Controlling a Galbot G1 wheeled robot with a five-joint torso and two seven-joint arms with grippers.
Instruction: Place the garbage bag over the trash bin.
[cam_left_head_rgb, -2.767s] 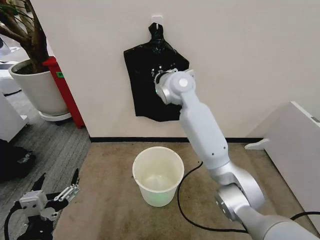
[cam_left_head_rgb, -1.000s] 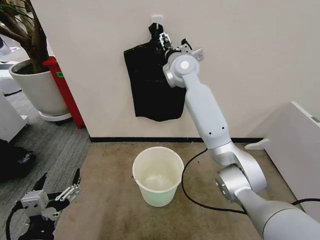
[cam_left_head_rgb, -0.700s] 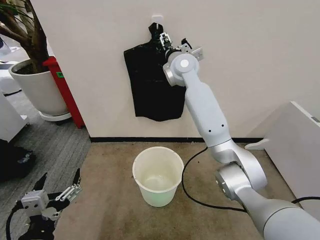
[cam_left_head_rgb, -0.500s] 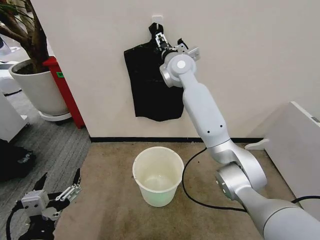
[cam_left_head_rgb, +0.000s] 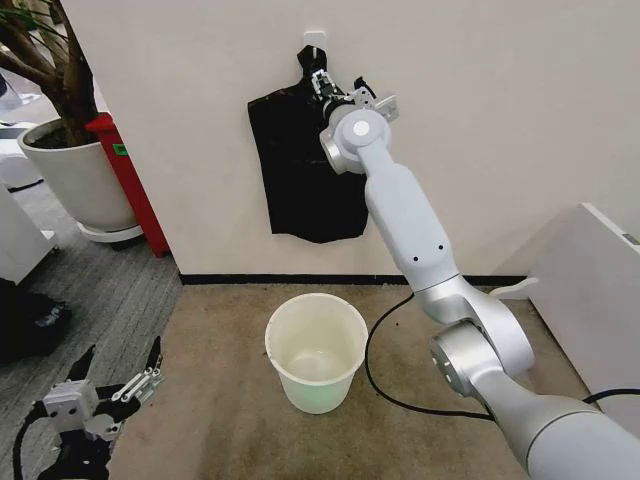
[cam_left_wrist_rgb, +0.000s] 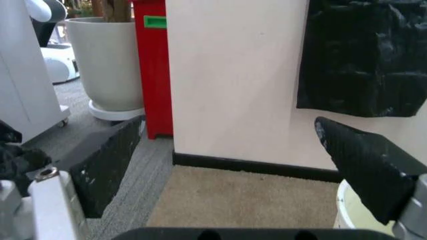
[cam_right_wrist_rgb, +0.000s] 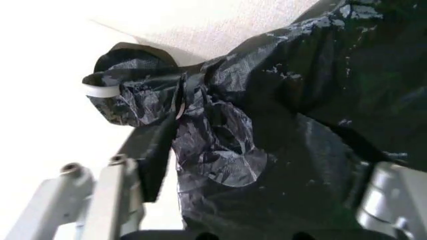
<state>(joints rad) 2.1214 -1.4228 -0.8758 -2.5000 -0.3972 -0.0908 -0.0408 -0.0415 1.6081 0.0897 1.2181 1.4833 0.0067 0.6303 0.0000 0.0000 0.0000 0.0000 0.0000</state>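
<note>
Right end effector (cam_left_head_rgb: 339, 90), on its long glossy silver arm, reaches up at 12 o'clock to the knotted neck of the crinkly black plastic garbage bag (cam_left_head_rgb: 300, 170) hanging flat from a small white wall hook (cam_left_head_rgb: 314, 37). In the right wrist view its fingers (cam_right_wrist_rgb: 110, 200) stand spread on either side of the gathered, creased plastic (cam_right_wrist_rgb: 220, 145), not clenched on it. Left end effector (cam_left_head_rgb: 112, 388) hangs low at 8 o'clock, its dark ribbed pads (cam_left_wrist_rgb: 107, 165) apart and holding nothing. On the beige short-pile carpet (cam_left_head_rgb: 220, 420) at 6 o'clock stands the small round cream-white plastic trash bin (cam_left_head_rgb: 316, 352), smooth and tapering, directly below the bag. A black cable (cam_left_head_rgb: 375, 385) curls beside it. At 10 o'clock, beyond the plain cream wall (cam_left_head_rgb: 500, 130), stand a large white plant pot (cam_left_head_rgb: 75, 180) and a red panel (cam_left_head_rgb: 125, 175) on grey carpet.
</note>
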